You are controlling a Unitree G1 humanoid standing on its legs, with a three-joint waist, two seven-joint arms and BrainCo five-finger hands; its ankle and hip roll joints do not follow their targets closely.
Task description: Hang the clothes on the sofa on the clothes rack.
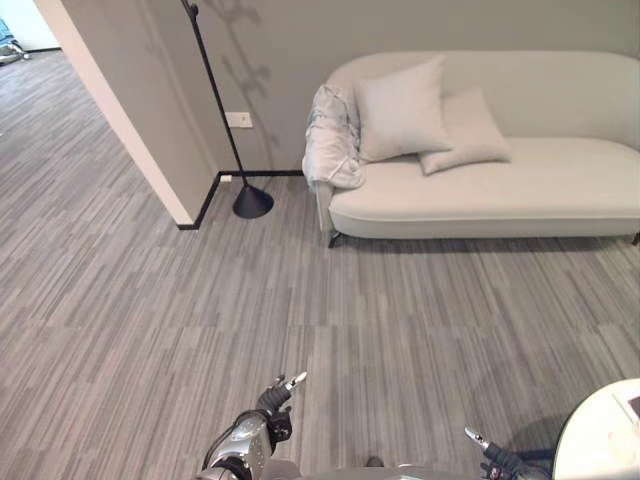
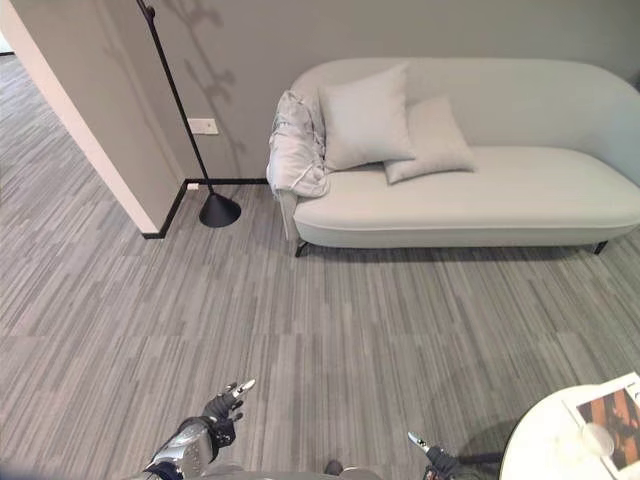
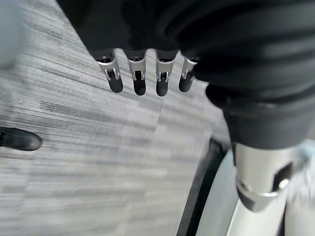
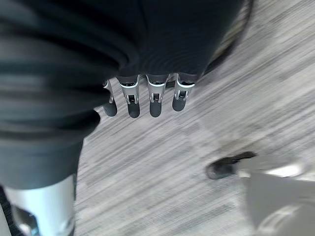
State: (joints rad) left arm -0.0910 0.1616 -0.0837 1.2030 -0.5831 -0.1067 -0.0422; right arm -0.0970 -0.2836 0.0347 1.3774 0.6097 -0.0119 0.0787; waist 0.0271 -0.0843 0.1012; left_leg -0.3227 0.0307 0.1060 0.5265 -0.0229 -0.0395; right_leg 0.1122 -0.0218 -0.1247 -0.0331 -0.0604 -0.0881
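A white garment (image 1: 330, 140) hangs crumpled over the left armrest of the pale sofa (image 1: 500, 190), far across the floor from me. Left of the sofa, by the wall, rises a thin black pole stand (image 1: 215, 80) on a round base (image 1: 252, 202). My left hand (image 1: 275, 400) is low at the bottom edge of the eye views, and in its wrist view the fingers (image 3: 139, 78) are straight over bare floor with nothing in them. My right hand (image 1: 500, 460) sits at the bottom right, its fingers (image 4: 153, 96) also straight and empty.
Two pale cushions (image 1: 400, 108) lean on the sofa's back next to the garment. A wall corner (image 1: 130, 110) juts out on the left. A round white table (image 2: 545, 450) with a magazine (image 2: 610, 410) stands at my lower right. Grey striped carpet lies between me and the sofa.
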